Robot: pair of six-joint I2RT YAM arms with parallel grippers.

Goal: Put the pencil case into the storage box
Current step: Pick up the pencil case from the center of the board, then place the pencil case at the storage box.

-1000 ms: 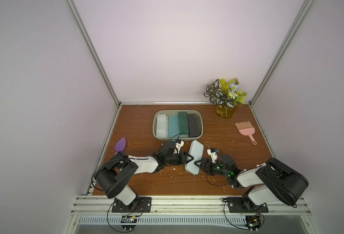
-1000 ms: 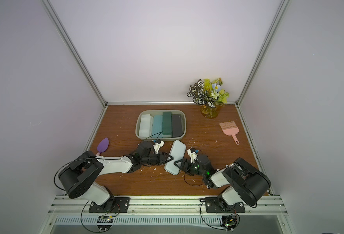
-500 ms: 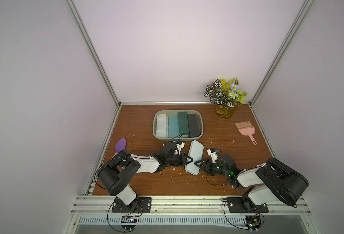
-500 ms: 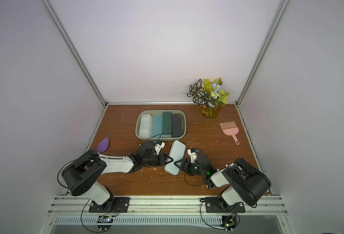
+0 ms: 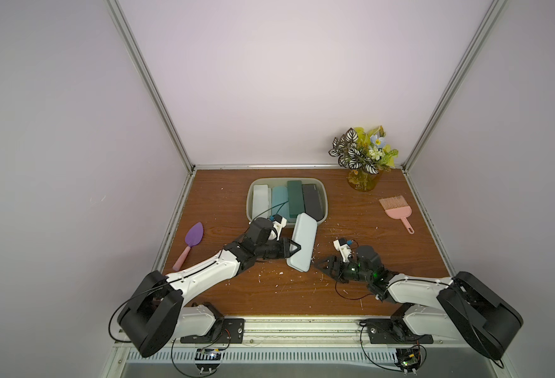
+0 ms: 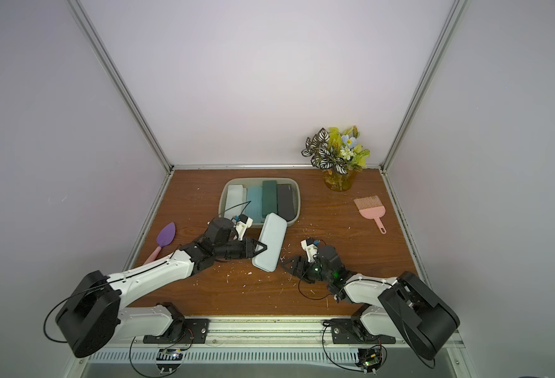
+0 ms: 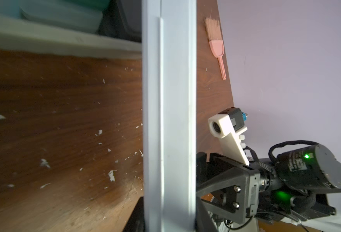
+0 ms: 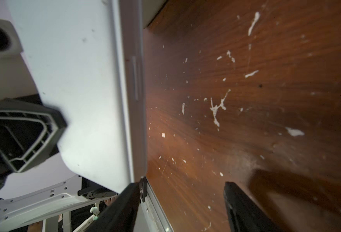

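Note:
The pencil case (image 5: pixel 302 242) (image 6: pixel 269 242) is a pale blue-white oblong, held up off the table by my left gripper. Its far end reaches the near rim of the storage box (image 5: pixel 325 199) (image 6: pixel 297 196). My left gripper (image 5: pixel 295 252) (image 6: pixel 262 250) is shut on the case's left side near its near end. In the left wrist view the case (image 7: pixel 169 100) runs edge-on between the jaws of the left gripper (image 7: pixel 169 221). My right gripper (image 5: pixel 318 265) (image 6: pixel 286 261) (image 8: pixel 181 200) stands open just right of the case's near corner (image 8: pixel 85 80), with nothing between its fingers. Several cases lie side by side in the box.
A purple scoop (image 5: pixel 193 235) lies at the table's left edge. A pink brush (image 5: pixel 395 209) lies at the right, and a vase of flowers (image 5: pixel 362 163) stands at the back right corner. White flecks litter the wooden table (image 5: pixel 269 294).
My left gripper has shut on the case, lifted it off the table and shifted it slightly towards the box. The right gripper has stayed beside the case's near end.

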